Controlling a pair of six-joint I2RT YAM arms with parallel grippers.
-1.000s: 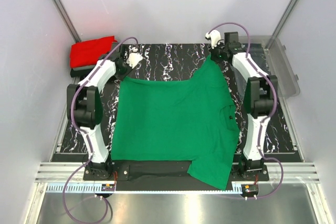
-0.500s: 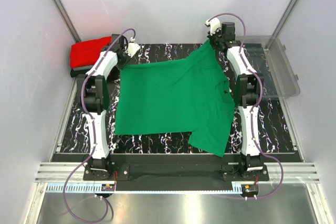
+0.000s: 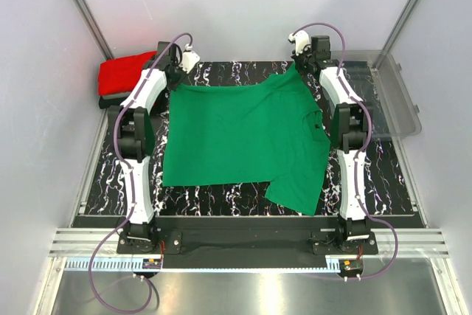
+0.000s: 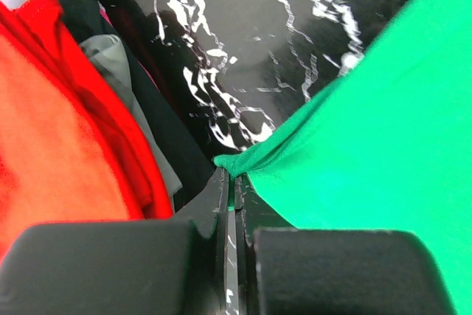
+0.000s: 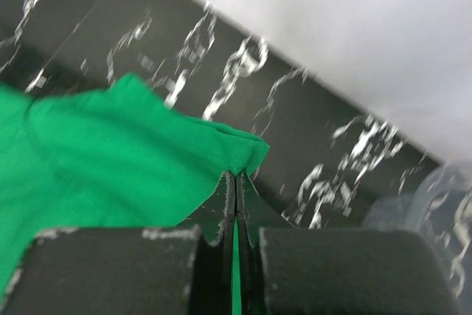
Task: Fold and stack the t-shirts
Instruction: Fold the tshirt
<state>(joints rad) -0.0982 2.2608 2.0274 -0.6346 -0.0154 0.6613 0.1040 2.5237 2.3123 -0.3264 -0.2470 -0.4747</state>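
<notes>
A bright green t-shirt (image 3: 243,138) lies spread over the black marbled table, one sleeve hanging toward the front right. My left gripper (image 3: 175,79) is shut on its far left corner (image 4: 236,161), and my right gripper (image 3: 296,63) is shut on its far right corner (image 5: 247,154). Both arms reach out to the back of the table, holding the far edge taut. A folded red t-shirt (image 3: 127,71) rests on a stack of dark folded shirts (image 4: 147,108) at the back left, just left of my left gripper (image 4: 230,182).
A clear plastic bin (image 3: 387,94) stands at the back right beside the right arm. Grey walls close in the back and both sides. The marbled table (image 3: 243,201) shows bare in front of the shirt's hem.
Both grippers have carried the green shirt away from the front edge toward the back of the table. The shirt, which overhung the front edge, now lies wholly on the table and flatter.
</notes>
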